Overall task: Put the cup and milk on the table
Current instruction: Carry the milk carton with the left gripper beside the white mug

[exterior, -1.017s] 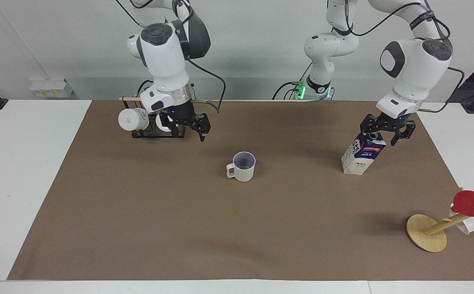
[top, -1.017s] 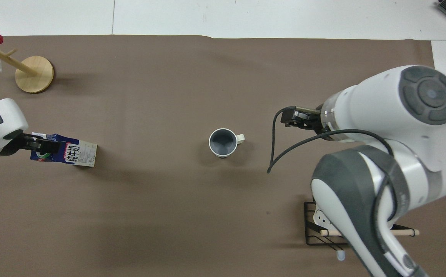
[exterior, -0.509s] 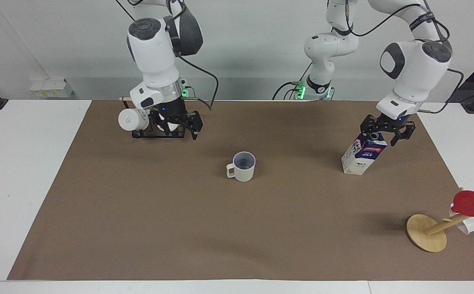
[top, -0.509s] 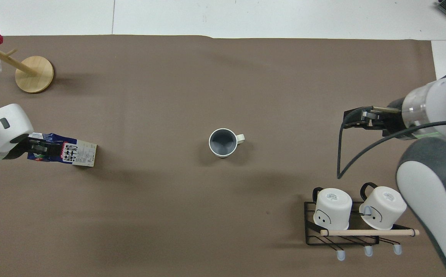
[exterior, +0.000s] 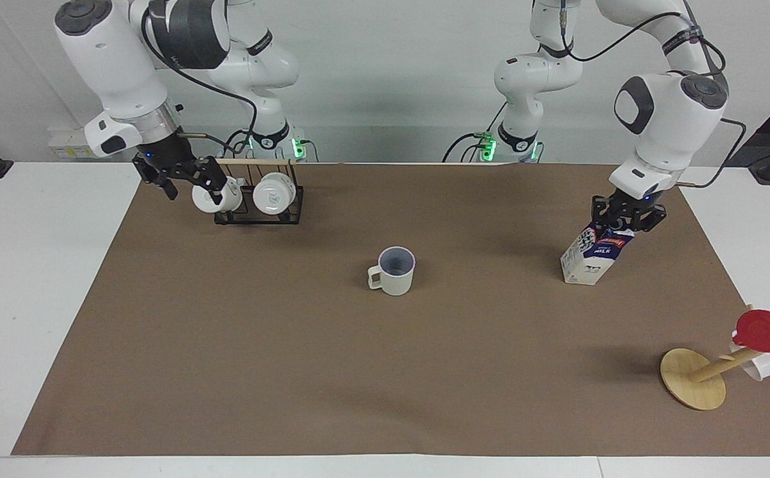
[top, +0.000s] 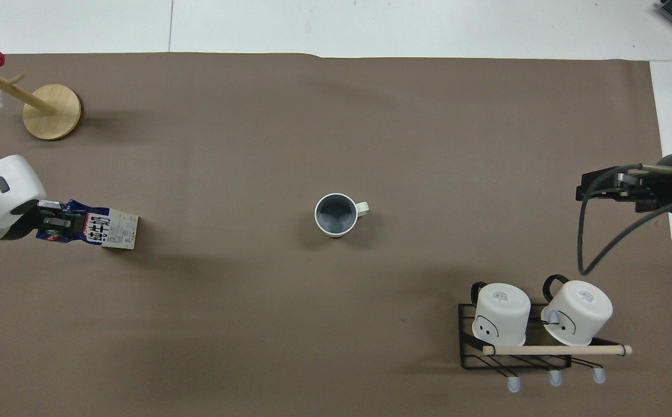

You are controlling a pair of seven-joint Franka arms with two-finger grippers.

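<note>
Here the left tool [exterior: 626, 214] clamps the upright milk [exterior: 592, 255] (right tool [exterior: 182, 179] spread wide).

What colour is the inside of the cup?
Pale grey-lavender inside the cup; clearest in the facing view.

My left gripper [exterior: 626, 217] was closed on the top of the milk [exterior: 593, 257], which stood upright with its base on the table [exterior: 226, 345]. The cup [exterior: 393, 271] stood upright mid-sheet. My right gripper [exterior: 182, 179], fingers spread, hung beside the mug rack [exterior: 260, 202].
</note>
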